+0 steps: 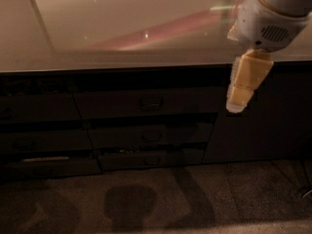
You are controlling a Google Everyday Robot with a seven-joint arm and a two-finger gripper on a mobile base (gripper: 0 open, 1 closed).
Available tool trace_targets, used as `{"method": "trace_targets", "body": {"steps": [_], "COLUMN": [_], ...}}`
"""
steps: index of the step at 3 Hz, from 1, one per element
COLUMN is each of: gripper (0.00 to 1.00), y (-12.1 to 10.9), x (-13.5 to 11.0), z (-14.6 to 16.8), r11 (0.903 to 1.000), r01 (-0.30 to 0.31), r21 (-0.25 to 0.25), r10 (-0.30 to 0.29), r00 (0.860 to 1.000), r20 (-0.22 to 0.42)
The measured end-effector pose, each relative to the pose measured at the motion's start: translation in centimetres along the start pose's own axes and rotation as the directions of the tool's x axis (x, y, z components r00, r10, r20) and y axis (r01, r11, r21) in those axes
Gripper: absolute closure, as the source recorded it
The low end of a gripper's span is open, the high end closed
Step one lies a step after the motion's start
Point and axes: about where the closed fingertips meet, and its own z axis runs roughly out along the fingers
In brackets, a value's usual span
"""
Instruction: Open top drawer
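Tool [238, 101] at upper right, down off the counter [122, 28] edge, well apart from the handle to be pulled.

Hangs pointing downward below a white wrist housing, cream-coloured, tip in front of the dark cabinet door [258, 130] near its upper left corner; open or closed cannot be told from here, and nothing seen held. To the left, the top drawer [107, 104]: wide dark front just under the counter lip, long axis running left to right, apparently shut or nearly so. Small loop handle [151, 103] at its centre, about level with the tool tip in this view but well to its left. Below, two shallower drawers [151, 136]. Likely needs a leftward reach toward the front before any grip on the handle, then a pull straight out from the cabinet.
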Motion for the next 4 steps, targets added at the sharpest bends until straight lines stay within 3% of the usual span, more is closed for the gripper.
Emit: {"method": "trace_targets", "body": {"steps": [2, 3, 4], "gripper": [0.00, 0.00, 0.00], "y": [1.4, 1.8, 0.6], "x": [-7.8, -9.6, -9.0], "z": [2.1, 2.7, 3.0], "r11": [0.9932, 0.9895, 0.9891], "r01": [0.115, 0.142, 0.143], "r21": [-0.021, -0.028, -0.036], "r10": [-0.115, -0.143, -0.141], "r00": [0.993, 0.989, 0.988], "r20": [-0.026, -0.033, 0.065]}}
